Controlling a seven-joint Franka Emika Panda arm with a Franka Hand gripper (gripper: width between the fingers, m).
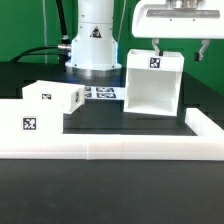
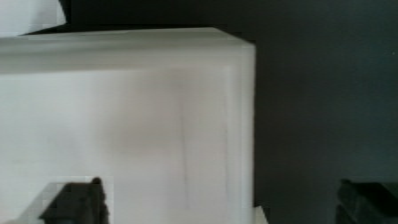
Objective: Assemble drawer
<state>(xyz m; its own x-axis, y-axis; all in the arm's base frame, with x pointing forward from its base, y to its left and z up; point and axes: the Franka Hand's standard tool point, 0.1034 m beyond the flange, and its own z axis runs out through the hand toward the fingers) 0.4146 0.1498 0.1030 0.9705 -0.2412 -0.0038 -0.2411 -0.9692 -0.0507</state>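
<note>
Jaws of the gripper point(image 1: 178, 50) stand wide apart and are clamped on nothing. The gripper hangs just over the top of the drawer housing point(image 1: 153, 88). In the exterior view one dark fingertip point(image 1: 155, 46) sits above the housing's upper edge, and the other is out past the side that faces the exterior view's right. The wrist view agrees: the gripper point(image 2: 222, 205) straddles one side edge of the housing point(image 2: 125, 120). One fingertip point(image 2: 75, 203) lies over the white surface and the other over the dark table point(image 2: 329, 100). Whether either fingertip touches the plastic cannot be told.

The housing stands on the table point(image 1: 110, 195) toward the far corner at the exterior view's right. It leans slightly in the picture and shows a square tag near its top.

The marker board point(image 1: 100, 95) lies flat beside the housing, toward the middle of the far edge and in front of the robot base point(image 1: 95, 40). Farther on, toward the edge at the exterior view's left, sits a small tray point(image 1: 55, 95) with tags on two faces.

A long white rail point(image 1: 120, 145) crosses the table in front of all these, parallel with the near edge. It carries one tag at its left end and turns toward the far edge at its right end.
</note>
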